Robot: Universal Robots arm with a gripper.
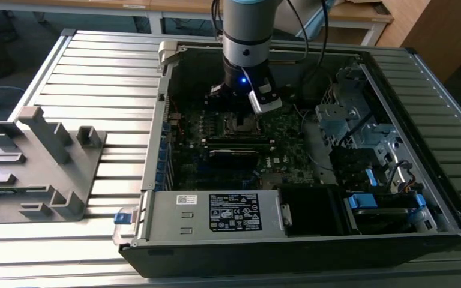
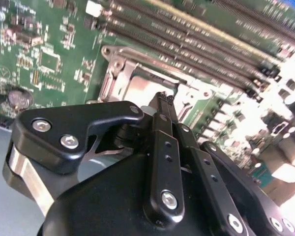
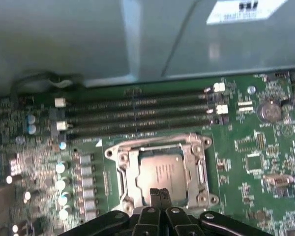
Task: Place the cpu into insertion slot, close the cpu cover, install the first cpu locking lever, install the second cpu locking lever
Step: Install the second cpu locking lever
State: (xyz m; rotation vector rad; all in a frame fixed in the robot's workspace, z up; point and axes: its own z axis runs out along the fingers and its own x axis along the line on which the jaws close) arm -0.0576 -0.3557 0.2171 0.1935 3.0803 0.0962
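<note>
1. My arm reaches down into one open computer case (image 1: 422, 198), which lies on one slatted metal table (image 1: 94, 66). One grey fixture block (image 1: 34, 171) stands on the table at the exterior view's left, well apart from the case.
2. My claw (image 3: 160, 192) has two fingers (image 3: 154, 195), pressed together tip to tip with nothing between them. In the second wrist view the same two fingertips (image 2: 163, 101) meet just above the socket.
3. One cpu (image 3: 162, 173), its dull silver face up, is seated in the one insertion slot (image 3: 124, 183) on the motherboard (image 3: 255, 162).
4. One cpu cover (image 3: 199, 169), a silvery frame, lies flat around the chip, which shows through its window. My fingertips sit at the frame's near edge; contact cannot be confirmed.
5. Four long memory slots (image 3: 137, 114) run side by side just beyond the socket. One round coin cell (image 3: 268, 111) sits near them.
6. One grey power-supply box (image 1: 214, 213) with a white label occupies the case's near end in the exterior view.
</note>
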